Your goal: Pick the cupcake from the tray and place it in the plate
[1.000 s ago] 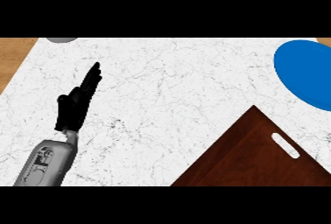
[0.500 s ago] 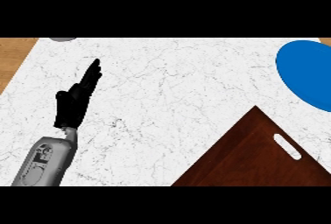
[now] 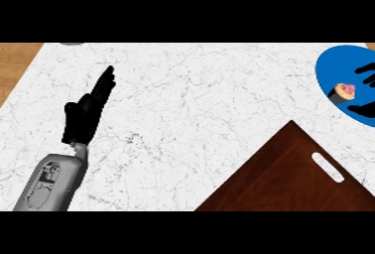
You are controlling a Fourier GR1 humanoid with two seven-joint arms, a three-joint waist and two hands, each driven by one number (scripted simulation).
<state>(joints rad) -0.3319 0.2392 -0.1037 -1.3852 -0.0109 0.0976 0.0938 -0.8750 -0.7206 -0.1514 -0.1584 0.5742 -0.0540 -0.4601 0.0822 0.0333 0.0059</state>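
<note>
A small cupcake with pink frosting shows over the blue plate at the view's right edge. My right hand comes in from the right edge. Only its dark fingers and thumb show, curled on either side of the cupcake; the rest of it is out of view. The brown wooden tray lies at the lower right with nothing on its visible part. My left hand rests open on the left of the counter, fingers straight and pointing away.
The white marbled counter spans the view, with a wooden strip along its left edge. A grey object peeks in at the top left. The tray has a handle slot.
My right hand has come in from the right edge with the cupcake, over the plate that was bare before. The left hand has barely moved.
</note>
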